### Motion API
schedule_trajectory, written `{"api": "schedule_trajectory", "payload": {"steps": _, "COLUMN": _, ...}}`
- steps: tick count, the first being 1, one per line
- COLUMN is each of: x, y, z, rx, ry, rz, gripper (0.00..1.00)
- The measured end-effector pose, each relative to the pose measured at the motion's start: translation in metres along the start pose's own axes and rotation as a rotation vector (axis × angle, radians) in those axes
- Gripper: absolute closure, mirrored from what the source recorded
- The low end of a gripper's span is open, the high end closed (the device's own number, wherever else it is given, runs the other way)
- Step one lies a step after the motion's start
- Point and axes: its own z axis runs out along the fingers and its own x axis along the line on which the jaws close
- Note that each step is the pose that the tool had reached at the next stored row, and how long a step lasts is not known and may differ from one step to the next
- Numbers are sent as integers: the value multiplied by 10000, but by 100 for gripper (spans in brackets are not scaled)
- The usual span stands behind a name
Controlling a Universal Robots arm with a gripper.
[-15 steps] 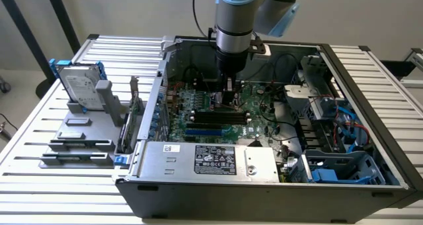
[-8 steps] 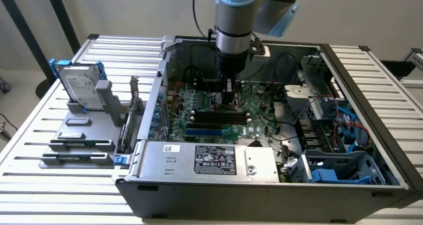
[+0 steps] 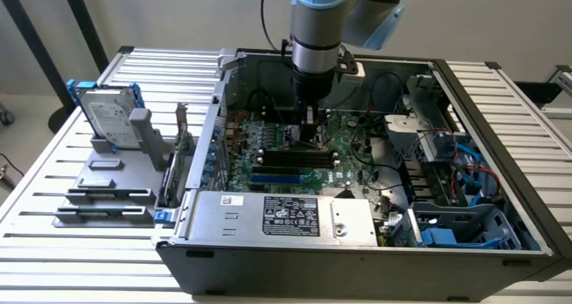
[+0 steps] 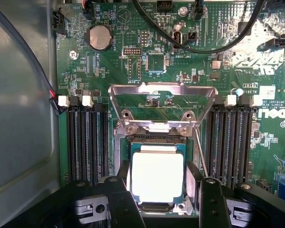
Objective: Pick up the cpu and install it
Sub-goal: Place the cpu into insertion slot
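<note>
the arm (image 3: 317, 23) reaches straight down into an open computer case (image 3: 358, 264) that lies on its side on a white slatted counter (image 3: 90, 264), and the gripper (image 3: 309, 135) hangs low over the green circuit board (image 3: 295, 170) inside, towards the far end of the board. in the wrist view the cpu (image 4: 156, 176), a small flat square chip with a pale, shiny metal top, lies flat inside its socket (image 4: 156, 140) on the circuit board (image 4: 133, 47). the gripper (image 4: 160, 190) is released: its black fingers (image 4: 119, 202) are spread wide, one on each side of the cpu and just beside its edges, and whether they touch the chip cannot be told. the metal clamp frame (image 4: 162, 88) of the socket is swung up and off the chip. rows of black memory slots (image 4: 85, 142) with white end clips run along both sides of the socket, a round coin battery (image 4: 99, 37) sits on the board beyond the clamp frame, and black cables (image 4: 204, 47) loop across that part of the board. at the near end of the case lies a silver power supply box (image 3: 286, 215) with a dark label on top. outside the case, on the exterior view's left, a silver hard drive (image 3: 109, 120) with blue brackets stands upright at the back of a grey holder (image 3: 107, 183) on the counter.
</note>
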Motion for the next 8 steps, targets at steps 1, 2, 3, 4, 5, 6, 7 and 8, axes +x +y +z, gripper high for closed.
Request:
{"api": "schedule_trajectory", "payload": {"steps": 1, "x": 0, "y": 2, "z": 2, "rx": 3, "ry": -5, "rz": 1, "gripper": 45}}
{"api": "schedule_trajectory", "payload": {"steps": 2, "x": 0, "y": 4, "z": 3, "rx": 4, "ry": -8, "rz": 1, "gripper": 45}}
{"api": "schedule_trajectory", "payload": {"steps": 3, "x": 0, "y": 5, "z": 7, "rx": 4, "ry": -7, "rz": 1, "gripper": 45}}
{"api": "schedule_trajectory", "payload": {"steps": 4, "x": 0, "y": 6, "z": 9, "rx": 6, "ry": -9, "rz": 3, "gripper": 45}}
{"api": "schedule_trajectory", "payload": {"steps": 5, "x": 0, "y": 6, "z": 11, "rx": 8, "ry": -11, "rz": 2, "gripper": 45}}
{"api": "schedule_trajectory", "payload": {"steps": 6, "x": 0, "y": 6, "z": 14, "rx": 9, "ry": -13, "rz": 2, "gripper": 45}}
{"api": "schedule_trajectory", "payload": {"steps": 7, "x": 0, "y": 6, "z": 16, "rx": 10, "ry": -15, "rz": 1, "gripper": 45}}
{"api": "schedule_trajectory", "payload": {"steps": 8, "x": 0, "y": 7, "z": 18, "rx": 11, "ry": -17, "rz": 1, "gripper": 45}}
